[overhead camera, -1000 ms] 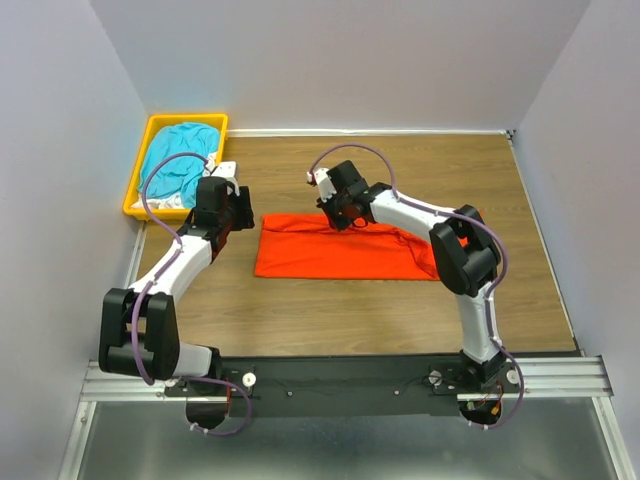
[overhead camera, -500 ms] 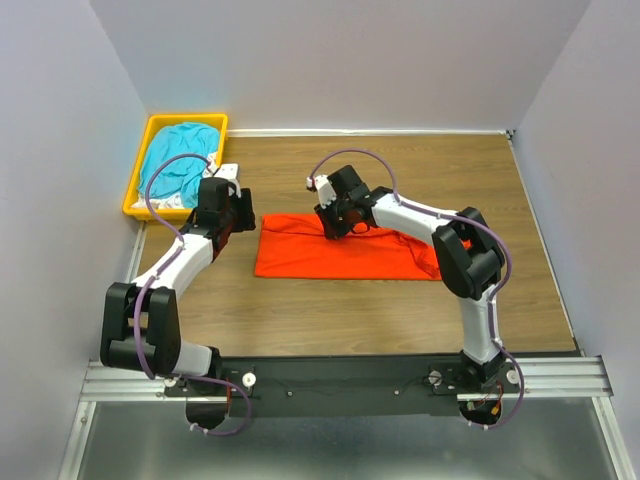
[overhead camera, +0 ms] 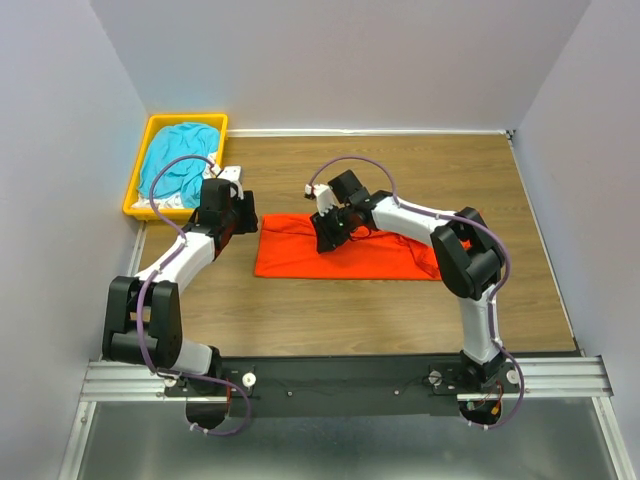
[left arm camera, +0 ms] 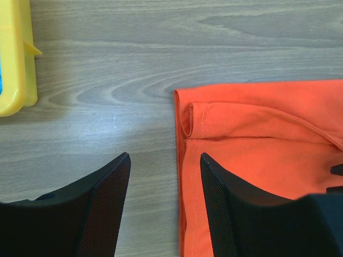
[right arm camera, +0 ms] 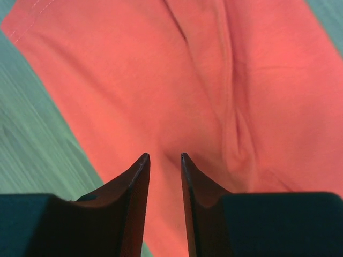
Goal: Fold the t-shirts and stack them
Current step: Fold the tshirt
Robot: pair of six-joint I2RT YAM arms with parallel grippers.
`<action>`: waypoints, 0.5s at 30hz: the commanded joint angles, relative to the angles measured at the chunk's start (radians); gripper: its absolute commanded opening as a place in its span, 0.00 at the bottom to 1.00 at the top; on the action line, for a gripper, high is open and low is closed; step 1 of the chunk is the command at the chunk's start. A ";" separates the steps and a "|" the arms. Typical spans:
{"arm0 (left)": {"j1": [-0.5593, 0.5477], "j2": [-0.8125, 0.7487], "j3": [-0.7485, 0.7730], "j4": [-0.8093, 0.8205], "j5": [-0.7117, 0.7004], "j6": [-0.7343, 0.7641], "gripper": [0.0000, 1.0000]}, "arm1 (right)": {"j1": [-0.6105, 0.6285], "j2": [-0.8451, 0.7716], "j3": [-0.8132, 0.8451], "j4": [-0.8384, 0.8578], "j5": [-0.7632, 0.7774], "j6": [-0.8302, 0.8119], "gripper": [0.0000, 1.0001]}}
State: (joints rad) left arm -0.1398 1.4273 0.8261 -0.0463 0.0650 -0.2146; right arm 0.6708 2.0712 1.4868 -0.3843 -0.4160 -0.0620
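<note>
The right gripper (overhead camera: 326,236) hangs low over the orange-red t-shirt (overhead camera: 300,256), its fingers a narrow gap apart with nothing between them; the right wrist view shows only creased cloth beneath the tips. The left gripper (left arm camera: 163,156) hovers just off the shirt's left end with its fingers well apart over bare wood, holding nothing.

The shirt lies folded into a long band on the table (overhead camera: 420,170). Its long axis runs left to right, parallel to the near edge. Its left short edge, with a turned-in hem, points toward the yellow bin (overhead camera: 186,119), where a teal t-shirt (overhead camera: 180,160) lies bunched.

A second ago the right gripper sat at the band's far edge with its fingers together. It has since shifted left and nearer, onto the middle of the cloth, and parted. The left arm and the shirt have barely moved.
</note>
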 commanded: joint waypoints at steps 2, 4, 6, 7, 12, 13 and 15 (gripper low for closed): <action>-0.007 0.005 0.018 0.008 0.029 -0.011 0.63 | 0.010 -0.011 -0.010 -0.004 -0.035 0.002 0.41; -0.007 -0.002 0.016 0.006 0.027 -0.011 0.63 | 0.010 -0.014 0.021 -0.002 0.008 0.005 0.48; -0.007 -0.007 0.018 0.005 0.025 -0.009 0.63 | 0.010 -0.002 0.056 -0.001 0.034 0.005 0.54; -0.007 -0.010 0.018 0.002 0.024 -0.009 0.63 | 0.010 0.006 0.072 0.001 0.043 0.005 0.56; -0.007 -0.051 0.007 -0.012 0.003 -0.008 0.63 | 0.010 0.058 0.200 0.002 0.098 0.011 0.66; -0.007 -0.068 -0.001 -0.013 -0.010 -0.005 0.63 | 0.010 0.082 0.213 0.004 0.105 0.013 0.67; -0.007 -0.083 -0.005 -0.020 -0.020 -0.005 0.63 | 0.009 0.113 0.251 0.004 0.097 0.019 0.68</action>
State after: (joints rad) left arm -0.1398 1.4044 0.8261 -0.0536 0.0647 -0.2146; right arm 0.6731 2.1113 1.6791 -0.3855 -0.3576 -0.0525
